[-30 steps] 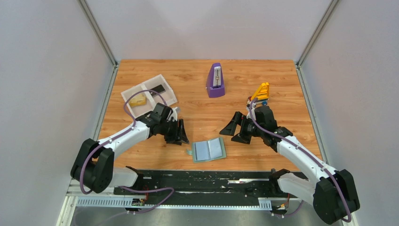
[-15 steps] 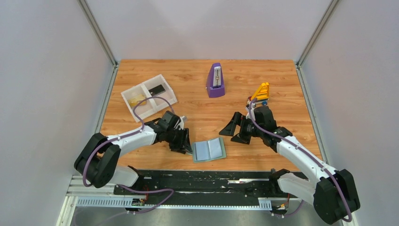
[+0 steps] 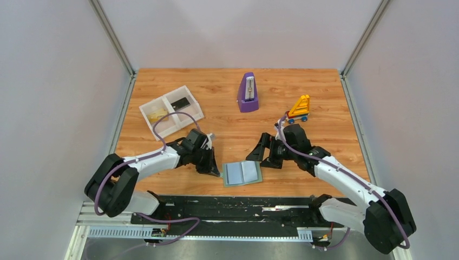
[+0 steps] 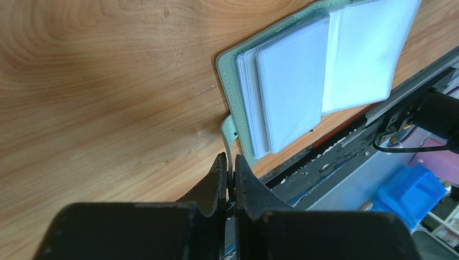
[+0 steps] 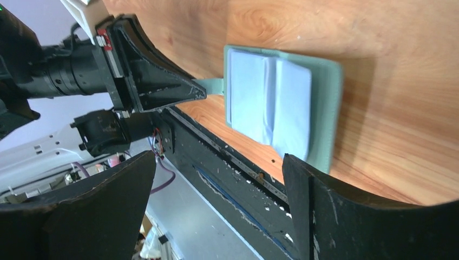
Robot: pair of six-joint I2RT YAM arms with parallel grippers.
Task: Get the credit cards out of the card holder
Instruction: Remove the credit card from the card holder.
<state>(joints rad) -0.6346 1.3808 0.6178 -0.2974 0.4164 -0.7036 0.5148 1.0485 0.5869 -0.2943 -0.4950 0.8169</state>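
- Two arms are closing in on the holder (image 3: 242,173), which is lying open by the middle of the desk's (image 3: 325,86) near edge. A second ago the left gripper (image 4: 229,165) was hanging nearer the tray (image 3: 162,97); now it is pinching the strap (image 4: 227,127), jaws tight on it.
- The right gripper (image 3: 261,158) is sliding in from the right, jaws spread wide and holding nothing, just beside the holder's far right corner (the toy (image 3: 299,107) behind it is now showing fully).
- Both cards are sitting in the tray near the far left corner, the yellow card (image 3: 157,115) in one compartment and the dark card (image 3: 180,102) in the other. The sleeves are looking blank, so the emptying is probably finishing (a card hiding deeper I cannot rule out).
- Room is running short nearward, since the holder is lying almost against the rail (image 3: 243,201). Bare wood is stretching away toward the metronome (image 3: 248,93), so any pull is better going that way.
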